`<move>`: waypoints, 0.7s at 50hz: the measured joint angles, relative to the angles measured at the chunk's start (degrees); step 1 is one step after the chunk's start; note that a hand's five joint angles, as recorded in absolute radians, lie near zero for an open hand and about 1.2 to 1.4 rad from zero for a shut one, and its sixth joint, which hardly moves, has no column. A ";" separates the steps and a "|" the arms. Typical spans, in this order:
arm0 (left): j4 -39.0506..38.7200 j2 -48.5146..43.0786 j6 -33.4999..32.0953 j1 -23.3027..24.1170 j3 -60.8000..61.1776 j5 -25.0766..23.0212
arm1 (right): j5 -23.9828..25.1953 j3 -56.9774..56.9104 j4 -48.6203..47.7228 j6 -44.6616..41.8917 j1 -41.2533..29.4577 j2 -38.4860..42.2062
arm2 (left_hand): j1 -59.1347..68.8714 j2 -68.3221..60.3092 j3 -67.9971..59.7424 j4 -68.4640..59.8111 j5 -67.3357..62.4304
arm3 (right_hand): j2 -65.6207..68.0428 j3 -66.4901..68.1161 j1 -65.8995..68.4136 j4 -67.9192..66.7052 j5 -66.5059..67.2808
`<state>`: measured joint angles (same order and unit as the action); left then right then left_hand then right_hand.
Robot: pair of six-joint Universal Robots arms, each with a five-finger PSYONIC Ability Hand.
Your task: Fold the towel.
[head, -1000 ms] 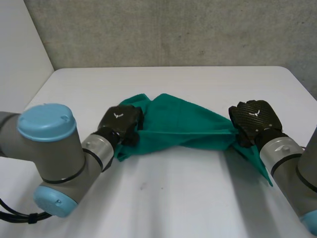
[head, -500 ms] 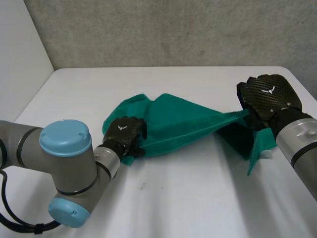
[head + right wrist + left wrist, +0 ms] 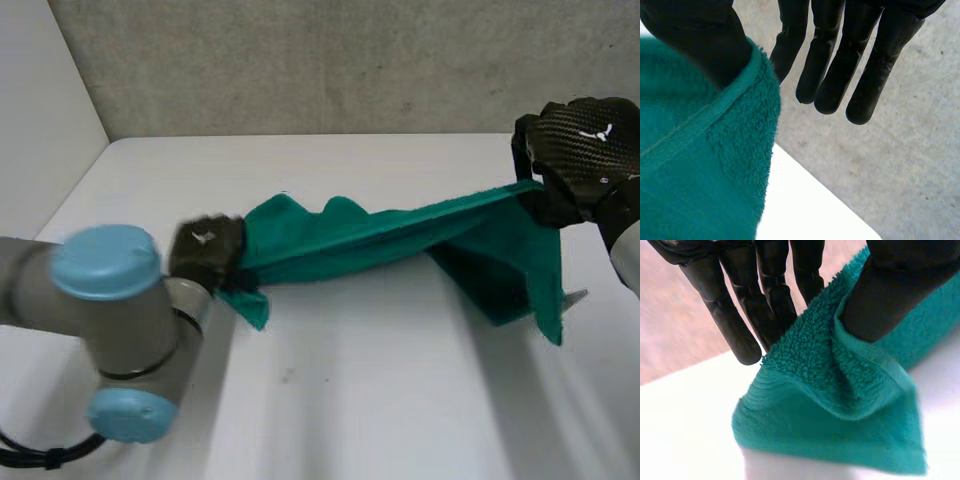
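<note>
The green towel [image 3: 380, 235] is stretched in a taut band between my two hands above the white table [image 3: 350, 400]. My left hand [image 3: 205, 255] holds its left end low over the table. In the left wrist view the thumb [image 3: 890, 290] pinches the towel [image 3: 840, 405] against the straight fingers [image 3: 740, 315], and a corner hangs below. My right hand [image 3: 580, 160] holds the other end high at the far right. There the thumb presses the hemmed edge of the towel [image 3: 700, 165] beside the hand's [image 3: 840, 65] straight fingers. A loose flap hangs down from that end to the table.
A grey wall [image 3: 330, 60] rises behind the table's far edge, and a pale wall [image 3: 40, 120] stands at the left. Bare white tabletop lies in front of the towel. My left arm's blue-capped elbow [image 3: 105, 260] sits close at the front left.
My right hand has risen and gone right, lifting its end of the towel. My left hand has slid left, and the bunched towel is now pulled taut.
</note>
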<state>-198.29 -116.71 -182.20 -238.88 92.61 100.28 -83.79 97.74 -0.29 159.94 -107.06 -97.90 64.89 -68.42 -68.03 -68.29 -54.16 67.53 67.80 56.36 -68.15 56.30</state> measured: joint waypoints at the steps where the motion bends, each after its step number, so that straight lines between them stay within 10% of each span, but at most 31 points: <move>1: 0.10 2.08 -0.16 -0.39 0.95 -0.05 | 0.11 -0.23 0.69 -0.55 0.29 0.21 | 0.00 0.00 0.00 0.00 0.01 | 0.00 0.00 0.00 0.00 0.00; 15: 8.90 31.52 -11.08 -8.09 12.96 -11.79 | 1.45 -1.49 12.26 -17.77 2.34 5.10 | 0.00 -0.16 -0.25 -0.25 0.01 | 0.00 0.08 0.00 0.00 0.00; 35: 14.95 -0.76 -24.72 -11.95 -9.68 -13.77 | -3.55 -20.37 14.15 -25.03 1.54 33.59 | 0.00 -0.22 -0.31 -0.27 0.00 | 0.00 0.08 0.00 0.00 0.02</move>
<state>-183.34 -117.47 -206.92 -250.83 82.93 86.51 -87.34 77.37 13.86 134.91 -105.52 -64.31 64.89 -68.65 -68.33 -68.56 -54.16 67.53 67.88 56.37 -68.15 56.32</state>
